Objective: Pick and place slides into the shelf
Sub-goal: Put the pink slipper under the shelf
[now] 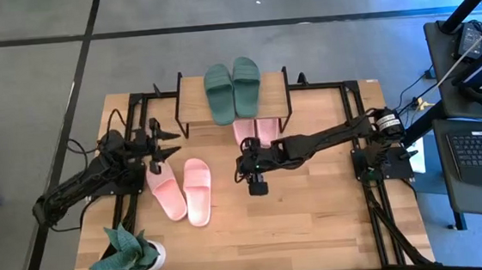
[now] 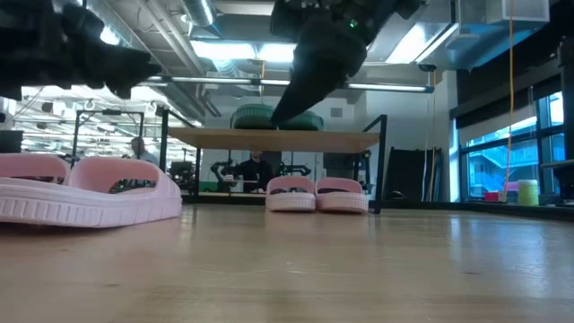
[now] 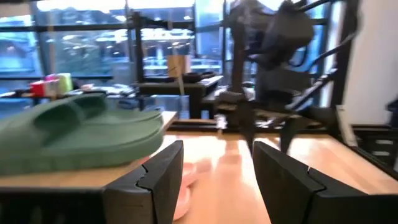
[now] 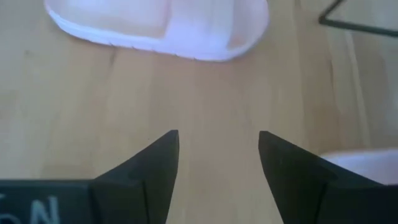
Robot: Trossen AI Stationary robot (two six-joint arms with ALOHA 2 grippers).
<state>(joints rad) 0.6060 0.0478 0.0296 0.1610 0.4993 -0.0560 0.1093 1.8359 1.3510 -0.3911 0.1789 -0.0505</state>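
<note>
A: Slide positions?
B: Dark green pair [image 1: 233,86] is seen on top of the shelf [image 1: 192,110]. One pink pair [image 1: 255,132] is tucked under the shelf's front edge. Second pink pair [image 1: 183,189] is left on the tabletop [image 1: 316,215], in front of the shelf, twd the left side.

A: Grippers?
B: Left gripper [image 1: 163,147] is held beside the shelf's left end, fingers apart, nothing clamped. Right gripper [image 1: 240,168] is held over bare wood between the two pink pairs, fingers apart, empty.

A: Other items?
B: Potted plant [image 1: 129,251] is noted at the front-left corner.
</note>
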